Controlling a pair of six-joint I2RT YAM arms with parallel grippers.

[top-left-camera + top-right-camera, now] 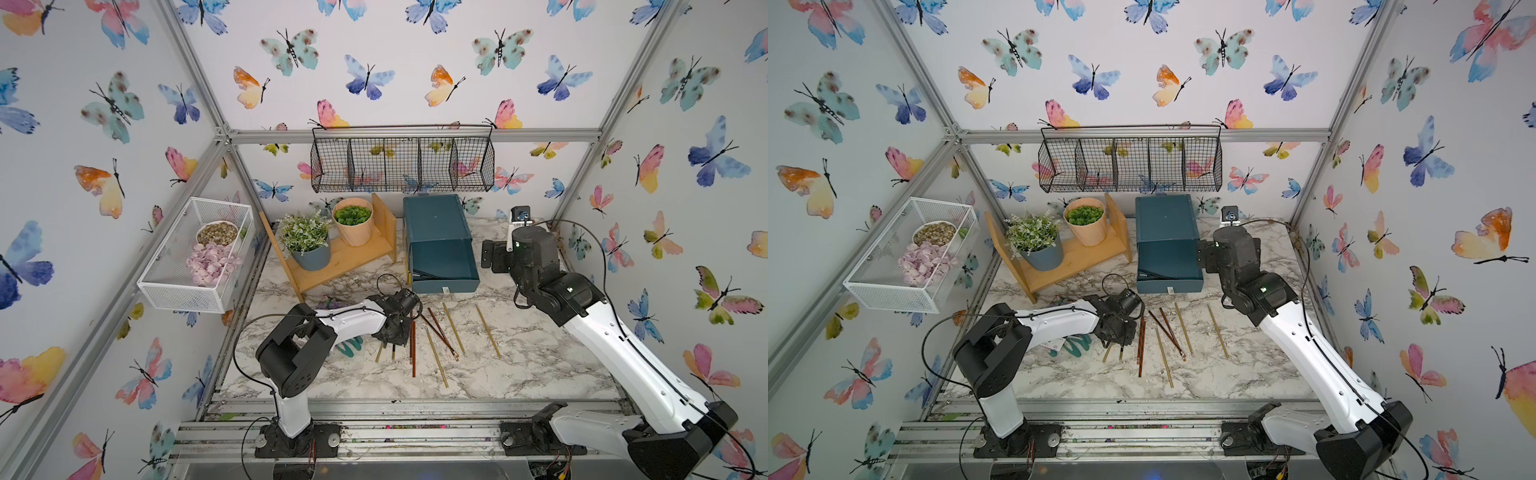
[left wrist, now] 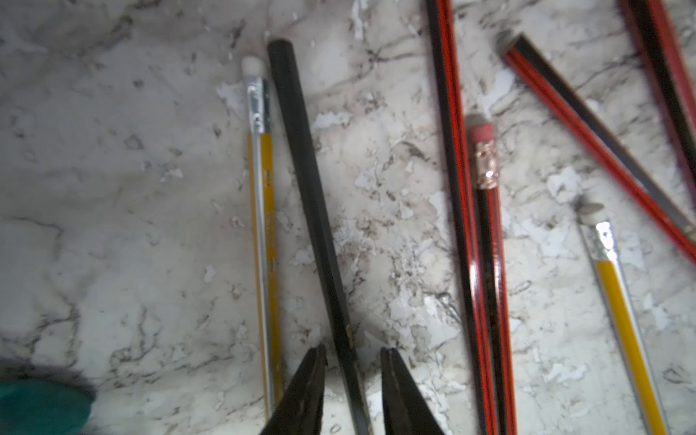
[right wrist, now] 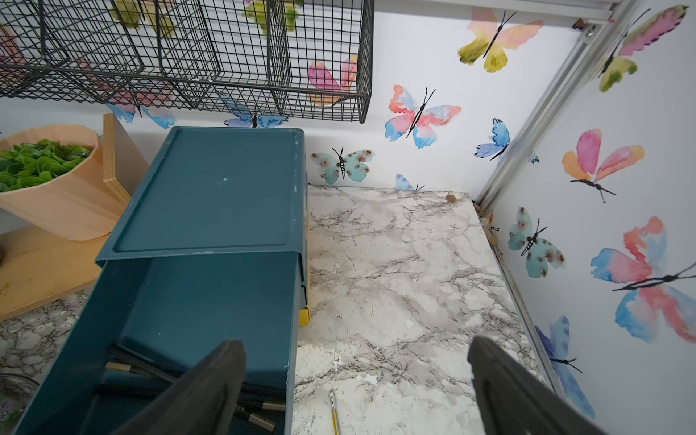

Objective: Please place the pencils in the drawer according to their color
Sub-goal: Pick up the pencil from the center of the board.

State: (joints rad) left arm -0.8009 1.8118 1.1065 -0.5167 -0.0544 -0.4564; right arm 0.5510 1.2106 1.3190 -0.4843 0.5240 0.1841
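A: what's the left gripper point(image 2: 353, 354) doing?
B: jaws slightly apart, straddling a black pencil point(image 2: 301, 169) on the table point(image 2: 113, 188), no pinch. The right gripper point(image 3: 356, 346) is spread wide by the open drawer point(image 3: 211, 301).

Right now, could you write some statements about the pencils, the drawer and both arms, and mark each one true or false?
1. The top drawer stands pulled out. True.
2. It holds black pencils. True.
3. Every pencil is inside the drawer. False: red pencils and yellow pencils lie on the table.
4. The right fingers grip a pencil. False: they stand wide apart, with nothing between them.
5. The left fingers stand on either side of a black pencil lying on the table. True.
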